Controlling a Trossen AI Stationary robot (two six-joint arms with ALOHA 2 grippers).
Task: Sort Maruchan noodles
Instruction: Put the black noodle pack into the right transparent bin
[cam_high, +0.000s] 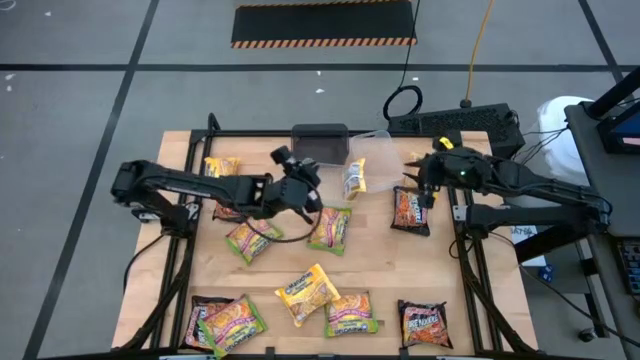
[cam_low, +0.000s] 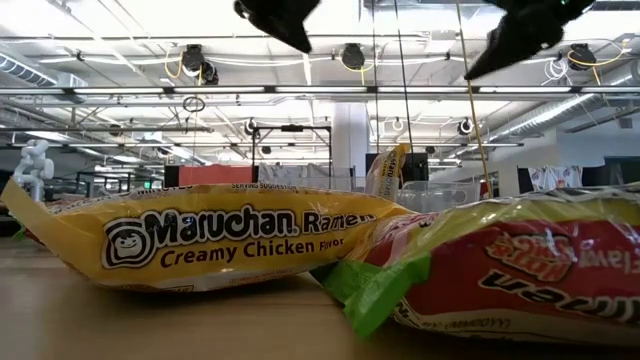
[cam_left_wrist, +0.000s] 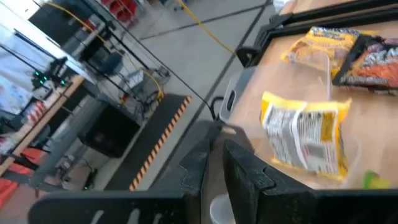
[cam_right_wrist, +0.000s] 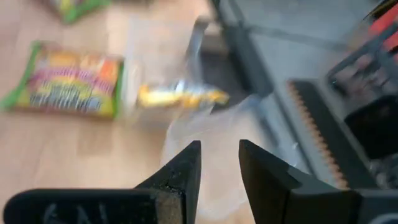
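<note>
Maruchan packets lie scattered on the wooden table (cam_high: 470, 280): yellow ones (cam_high: 305, 290) (cam_high: 222, 167), green-edged ones (cam_high: 330, 228) (cam_high: 250, 240) (cam_high: 350, 312), and dark ones (cam_high: 410, 210) (cam_high: 425, 322). One yellow packet (cam_high: 355, 180) stands on edge at the clear tub (cam_high: 372, 148); it also shows in the left wrist view (cam_left_wrist: 305, 140). My left gripper (cam_high: 300, 185) hovers empty next to the dark grey box (cam_high: 320, 143), its fingers a narrow gap apart (cam_left_wrist: 214, 168). My right gripper (cam_high: 425, 182) hovers open and empty over the far end of a dark packet, pointing toward the tub (cam_right_wrist: 217, 143).
More packets lie along the near edge (cam_high: 230, 320). A dark packet (cam_high: 228, 210) lies under my left arm. A black frame rail (cam_high: 250, 133) runs along the table's far edge. A keyboard (cam_high: 455, 122) sits beyond the far right corner. The low view shows both grippers high above the packets (cam_low: 230, 245).
</note>
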